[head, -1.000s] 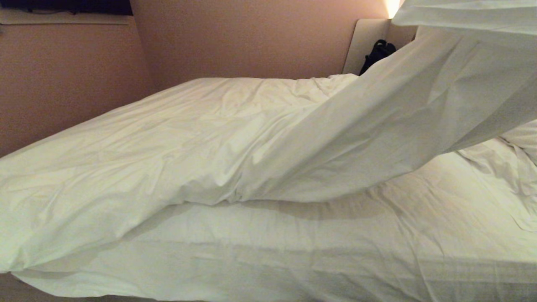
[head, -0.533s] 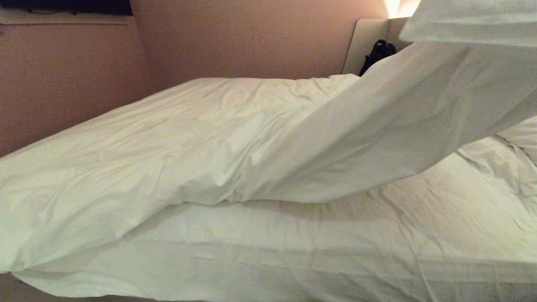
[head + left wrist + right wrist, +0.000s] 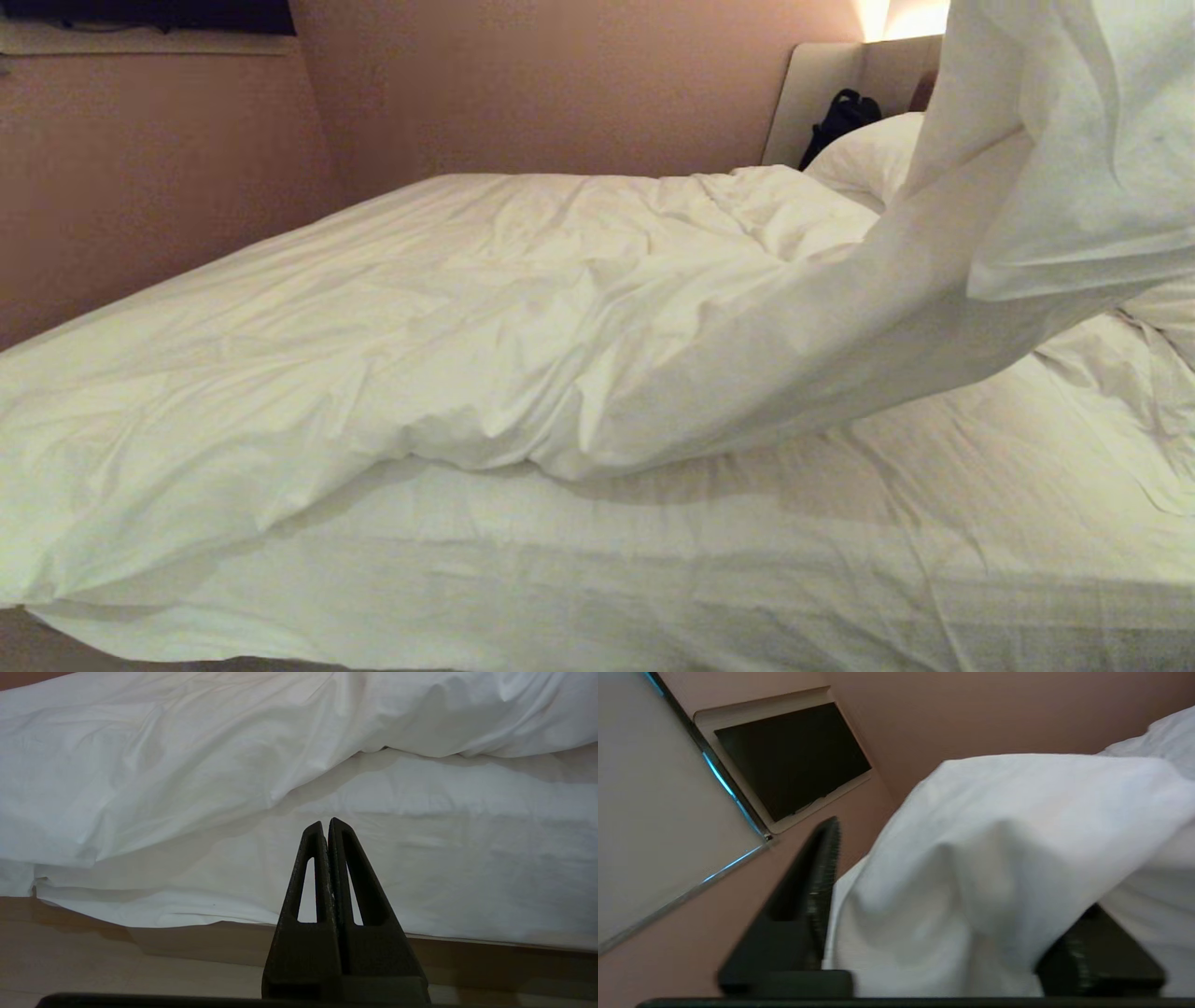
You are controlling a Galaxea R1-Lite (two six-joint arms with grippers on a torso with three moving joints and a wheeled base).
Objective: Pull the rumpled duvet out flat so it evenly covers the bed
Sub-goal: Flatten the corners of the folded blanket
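Observation:
The white duvet [image 3: 523, 308] lies creased across the far side of the bed [image 3: 747, 560], leaving the near strip of mattress sheet bare. Its right corner [image 3: 1046, 168] hangs raised and slack at the upper right of the head view. In the right wrist view my right gripper [image 3: 962, 868] stands open, one ribbed finger [image 3: 817, 877] wide of the other, with duvet cloth [image 3: 1017, 826] draped loosely between them. My left gripper [image 3: 327, 823] is shut and empty, parked low in front of the bed's near side.
A pillow [image 3: 868, 149] lies by the beige headboard [image 3: 822, 84], with a black bag [image 3: 840, 117] behind it. A pink wall runs along the bed's far side and the adjoining wall at the left carries a dark screen [image 3: 794, 756]. Wooden floor [image 3: 93, 961] shows under the mattress edge.
The duvet's raised span, stretched taut toward the upper right before, has gone slack and sagged in folds. This has uncovered the pillow by the headboard.

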